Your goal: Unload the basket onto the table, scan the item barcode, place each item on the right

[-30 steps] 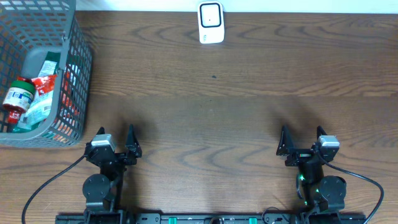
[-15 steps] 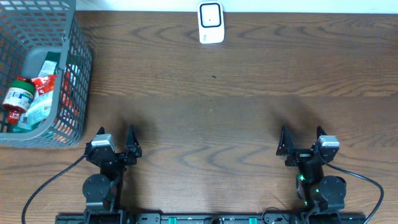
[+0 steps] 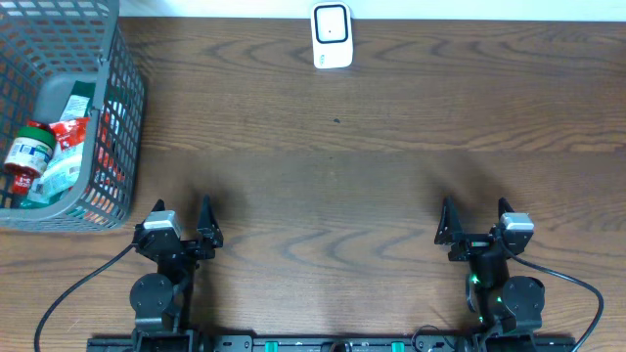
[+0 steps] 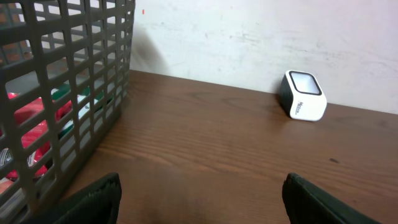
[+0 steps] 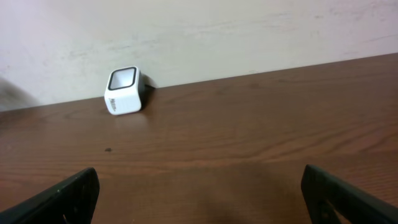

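Near edge: left gripper (image 3: 183,213) and right gripper (image 3: 473,213), well apart. Both are released, jaws spread wide, nothing between them. Brown wood surface (image 3: 333,196) ahead. Further back on the left: grey mesh basket (image 3: 134,108) holding red-and-white packets (image 3: 70,132) and a green-capped jar (image 3: 26,152). Far edge, centre: white barcode scanner (image 3: 332,36), close to the wall.

Overhead straight down; both wrist views low, toward shared scanner (image 4: 303,94).

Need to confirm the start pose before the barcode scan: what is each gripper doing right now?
Left gripper: open, holding nothing.
Right gripper: open, holding nothing.
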